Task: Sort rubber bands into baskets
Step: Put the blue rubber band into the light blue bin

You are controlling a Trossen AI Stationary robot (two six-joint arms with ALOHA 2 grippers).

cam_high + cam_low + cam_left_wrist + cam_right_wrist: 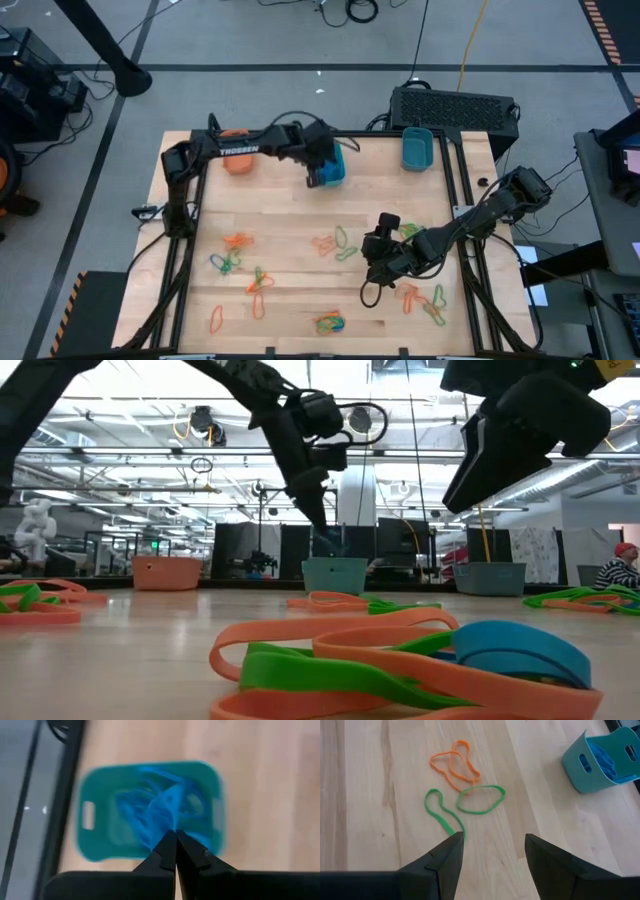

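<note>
Two robot arms sort stretchy bands

The left gripper (322,180), pinched shut on blue bands, hangs over the teal plastic basket (334,165) at twelve o'clock. The right gripper (492,851) hangs half open above thin green and orange rubber loops (465,795). They look light and floppy; I'd pinch one strand. A second teal basket (416,148) stands near, nothing blocks.

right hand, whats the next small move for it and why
Probably a short drop toward the green band ahead of it. The right hand hangs open and empty above the wood, with that green loop and an orange band lying just past its fingers. The left hand is shut over the teal basket holding blue bands, so it looks busy there.
</note>
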